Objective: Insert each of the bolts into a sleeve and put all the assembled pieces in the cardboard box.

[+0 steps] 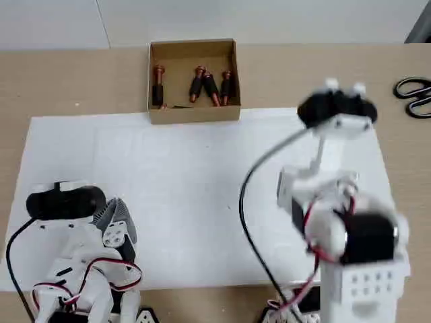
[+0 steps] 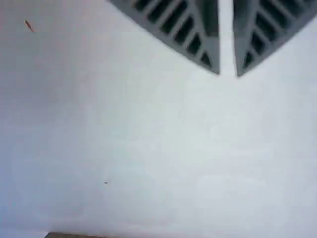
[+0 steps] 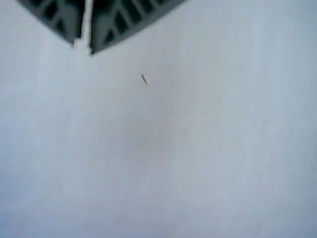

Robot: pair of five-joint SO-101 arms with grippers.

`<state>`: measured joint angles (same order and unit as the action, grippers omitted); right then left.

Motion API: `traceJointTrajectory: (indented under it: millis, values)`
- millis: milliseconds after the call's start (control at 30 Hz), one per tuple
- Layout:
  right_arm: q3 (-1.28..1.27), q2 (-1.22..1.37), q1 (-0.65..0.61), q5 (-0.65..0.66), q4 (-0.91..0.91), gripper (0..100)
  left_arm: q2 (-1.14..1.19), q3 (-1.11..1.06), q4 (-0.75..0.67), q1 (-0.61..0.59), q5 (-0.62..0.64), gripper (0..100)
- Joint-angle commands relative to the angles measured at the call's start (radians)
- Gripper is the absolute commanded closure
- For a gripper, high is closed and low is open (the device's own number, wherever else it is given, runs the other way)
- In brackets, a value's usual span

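at the left of the table (image 1: 67, 81), the left hand (image 2: 227, 74) is held low over the white sheet (image 1: 188, 202). its fingers are closed to a thin slit and nothing is gripped between them. the arm behind it is folded near the table's front edge.

at the far edge of the sheet, toward the middle, the cardboard box (image 1: 193, 114) is set open side up. four assembled pieces (image 1: 211, 89) are laid inside it, each a copper-coloured bolt pushed through a dark sleeve. one is placed alone by the box's left wall, and three are gathered toward its right wall.

to the right, the right hand (image 3: 83, 45) is also seen closed on nothing, poised above bare sheet and well apart from the box. a pair of scissors (image 1: 414, 96) is left at the table's right edge, off the sheet.

every bolt and sleeve that can be made out is already joined and boxed, so the task is judged to be complete or very nearly so. whether any part is hidden beneath the arms cannot be told. if none is, nothing is left to be inserted or carried.
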<state>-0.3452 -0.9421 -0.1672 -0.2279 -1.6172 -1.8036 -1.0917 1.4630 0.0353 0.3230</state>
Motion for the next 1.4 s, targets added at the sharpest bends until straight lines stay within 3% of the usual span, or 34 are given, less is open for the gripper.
traceJointTrajectory:
  millis: [0, 200, 533, 800, 967, 1367]
  values:
    - [-0.206, -0.228, 0.012, -0.002, 0.081, 99.5, -0.005, -0.001, -0.003, -0.003, -0.005, 99]
    - [-0.434, -0.487, 0.012, 0.008, 0.128, 99.5, -0.005, -0.004, -0.003, -0.003, -0.006, 99]
    - [-0.658, -0.693, 0.033, 0.037, 0.209, 99.5, -0.005, -0.134, -0.052, -0.002, 0.000, 99]
    - [-0.899, -0.872, 0.143, 0.212, 0.326, 99.5, -0.005, -0.251, -0.086, -0.003, 0.060, 99]
    - [-1.008, -0.871, 0.148, 0.221, 0.338, 99.5, -0.005, -0.289, -0.087, 0.005, 0.143, 99]
    - [-1.260, -0.872, 0.142, 0.219, 0.430, 99.5, -0.005, -0.476, -0.160, -0.002, 0.146, 99]
